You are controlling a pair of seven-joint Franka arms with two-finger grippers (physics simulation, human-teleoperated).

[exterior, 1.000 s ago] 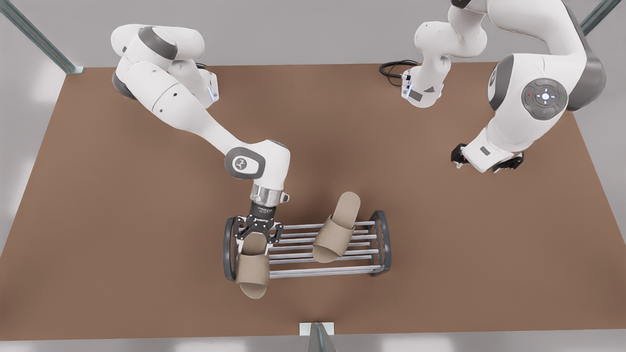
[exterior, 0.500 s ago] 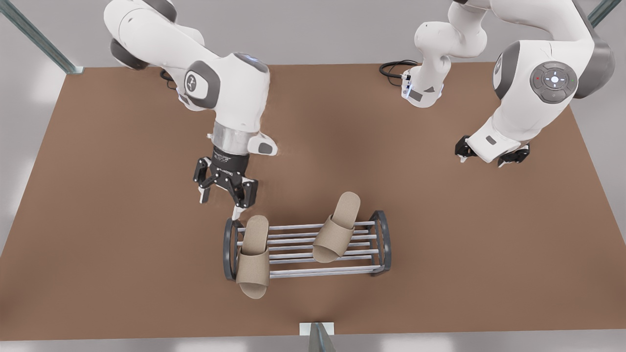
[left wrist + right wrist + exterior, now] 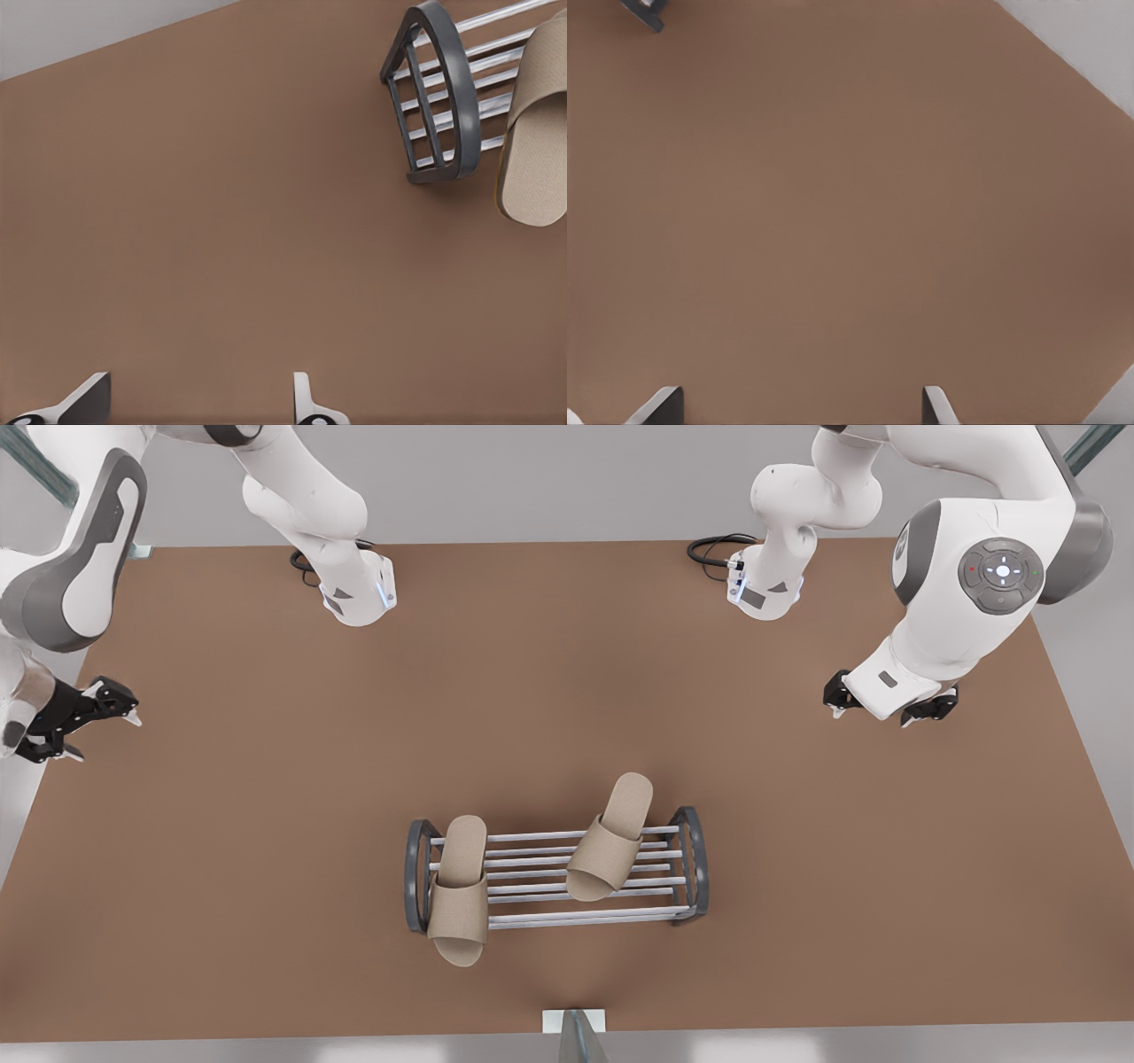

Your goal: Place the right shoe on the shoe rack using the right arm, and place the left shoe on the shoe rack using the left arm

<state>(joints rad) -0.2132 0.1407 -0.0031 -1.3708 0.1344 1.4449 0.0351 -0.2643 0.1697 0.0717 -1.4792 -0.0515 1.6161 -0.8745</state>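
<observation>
Now, front view's left to right. Your left gripper (image 3: 108,735) hangs wide and empty at the table (image 3: 266,886) edge. The left shoe (image 3: 459,895) lies across the shoe rack (image 3: 549,911), toe overhanging. The right shoe (image 3: 611,837) sits beside it, long axis slanted across the bars. Your right gripper (image 3: 873,713), wide and empty, is well apart. Judged: nothing left to grasp.

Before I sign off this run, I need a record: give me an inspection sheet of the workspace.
Surface: brown table, bare around the rack.
Job's things: shoe rack at the near middle; left shoe and right shoe both lie on it, each overhanging an edge.
Clutter: nothing seen.
Grippers: left gripper open at the front view's left edge; right gripper open over bare table.
Cables: black cables at the arm bases.
Surroundings: grey walls, metal struts.
</observation>
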